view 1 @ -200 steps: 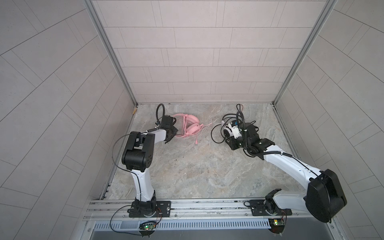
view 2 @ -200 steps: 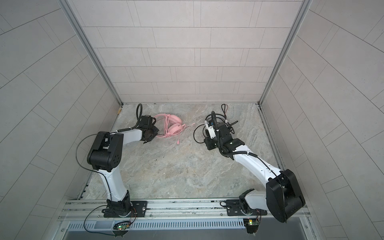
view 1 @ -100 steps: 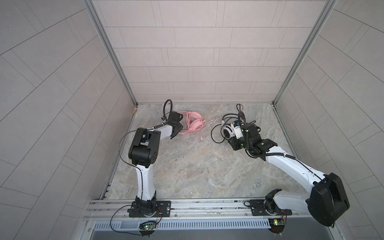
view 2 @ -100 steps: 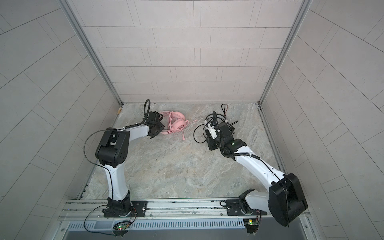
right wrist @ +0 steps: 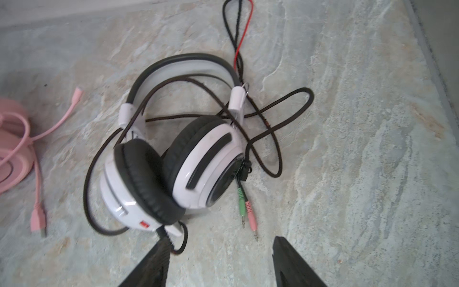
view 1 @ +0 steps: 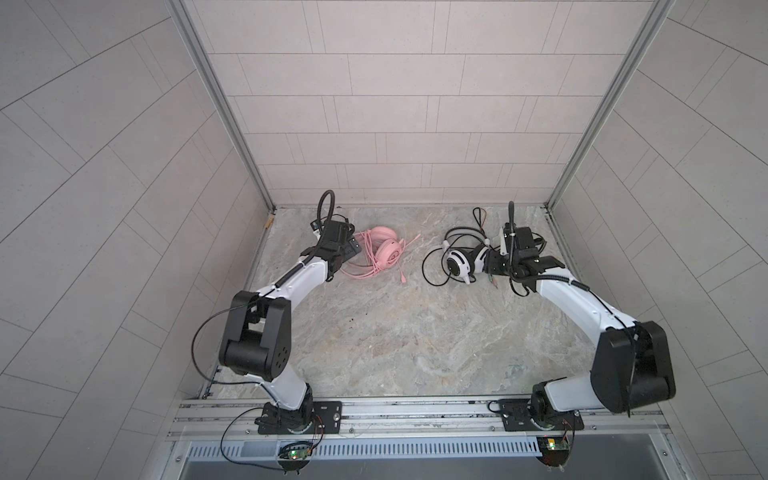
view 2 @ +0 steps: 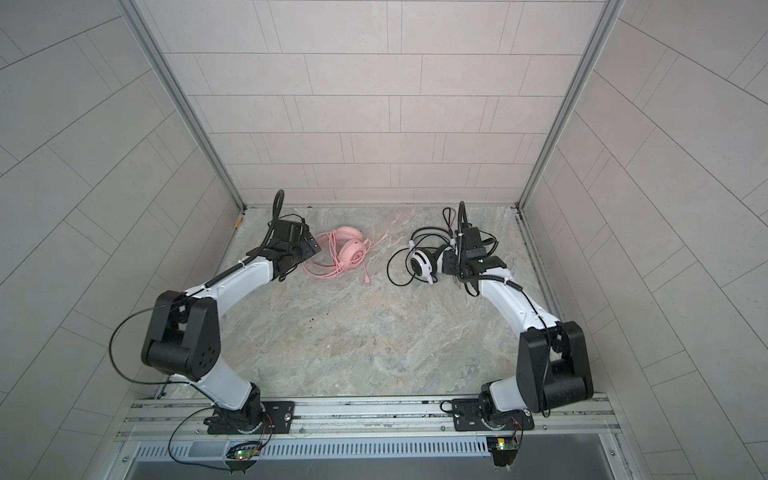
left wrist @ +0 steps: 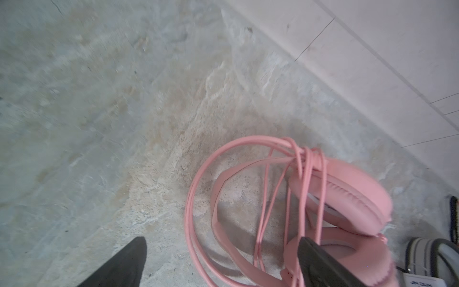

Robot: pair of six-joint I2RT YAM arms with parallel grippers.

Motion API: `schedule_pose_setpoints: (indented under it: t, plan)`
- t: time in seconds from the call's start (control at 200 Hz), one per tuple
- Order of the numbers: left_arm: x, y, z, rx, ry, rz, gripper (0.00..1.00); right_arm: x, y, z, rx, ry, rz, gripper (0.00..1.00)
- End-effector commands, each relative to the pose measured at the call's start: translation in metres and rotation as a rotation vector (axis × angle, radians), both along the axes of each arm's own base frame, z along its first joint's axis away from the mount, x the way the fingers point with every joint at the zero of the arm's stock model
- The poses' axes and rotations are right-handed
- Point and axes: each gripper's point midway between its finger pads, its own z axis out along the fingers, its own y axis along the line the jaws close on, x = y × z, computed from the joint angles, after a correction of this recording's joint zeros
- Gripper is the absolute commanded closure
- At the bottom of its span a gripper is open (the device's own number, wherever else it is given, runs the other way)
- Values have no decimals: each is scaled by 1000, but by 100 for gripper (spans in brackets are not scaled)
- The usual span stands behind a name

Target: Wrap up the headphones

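Pink headset (view 1: 388, 251): far on the counter (view 1: 395, 340), about 11 o'clock; pink cable (left wrist: 191, 206) looped around the band, some slack.
White-and-black headset (view 1: 457, 262): about 1 o'clock; black cable (right wrist: 86, 184) sprawls loose.
Left jaws: wide, empty, beside the pink ear cup (left wrist: 347, 193).
Right jaws: apart, empty, plugs (right wrist: 241, 202) just ahead.
Tip: probably grip the black cable near the plugs, then wind it snugly around the band.

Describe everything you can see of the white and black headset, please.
The white-and-black headset lies on the stone-look table. It has glossy white cups with black padded cushions that face each other, and a white headband edged in black. Its black braided cable loops loosely over and around it, ending in green and pink plugs. The open right gripper hovers beside it, holding nothing.
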Motion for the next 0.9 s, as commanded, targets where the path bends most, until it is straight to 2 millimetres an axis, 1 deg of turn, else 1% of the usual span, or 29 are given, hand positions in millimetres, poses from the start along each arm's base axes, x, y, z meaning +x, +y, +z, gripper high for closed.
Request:
schedule_pose_setpoints:
  t: [0.0,0.065,0.175,0.195,0.21,0.245,0.28,0.315,0.375,0.47,0.545,0.651,0.671,0.716,0.766,0.836,0.866,0.896]
  plan:
    - [-26,10,6,78,22,-35,0,32,1,3,5,7,-24,31]
    - [-36,10,18,63,-21,-48,0,49,5,-2,13,37,-17,30]
    - [-56,11,29,44,-81,-65,0,76,11,-13,28,79,-12,29]
    - [-59,10,30,39,-89,-76,0,80,13,-14,28,87,-9,29]
    - [-62,9,30,36,-94,-85,0,81,13,-19,28,104,-8,29]
    - [-68,8,32,26,-104,-99,0,85,14,-23,24,126,-6,30]
    - [-74,6,32,18,-109,-119,1,88,13,-30,12,160,-5,30]
    - [-79,4,34,15,-118,-140,1,88,12,-36,-1,192,-7,29]
    - [-88,4,35,17,-125,-157,2,87,11,-52,-23,246,-3,29]
    - [-97,3,37,14,-139,-180,2,81,8,-74,-56,314,5,30]
    - [-102,3,36,11,-146,-186,3,75,4,-88,-88,350,0,30]
    - [-102,-2,37,-9,-151,-201,3,69,0,-102,-109,383,-2,32]
    - [-102,-3,36,-16,-149,-207,3,67,1,-104,-107,389,2,34]
    - [-100,-8,37,-33,-153,-221,4,66,3,-106,-93,393,11,39]
    - [-99,-13,37,-45,-151,-239,5,65,7,-105,-75,384,21,49]
    - [-98,-19,37,-56,-154,-262,6,65,9,-98,-53,347,25,65]
    - [-97,-22,37,-62,-156,-269,6,65,12,-93,-42,323,31,70]
    - [-97,-25,37,-68,-157,-279,6,65,13,-85,-37,296,34,73]
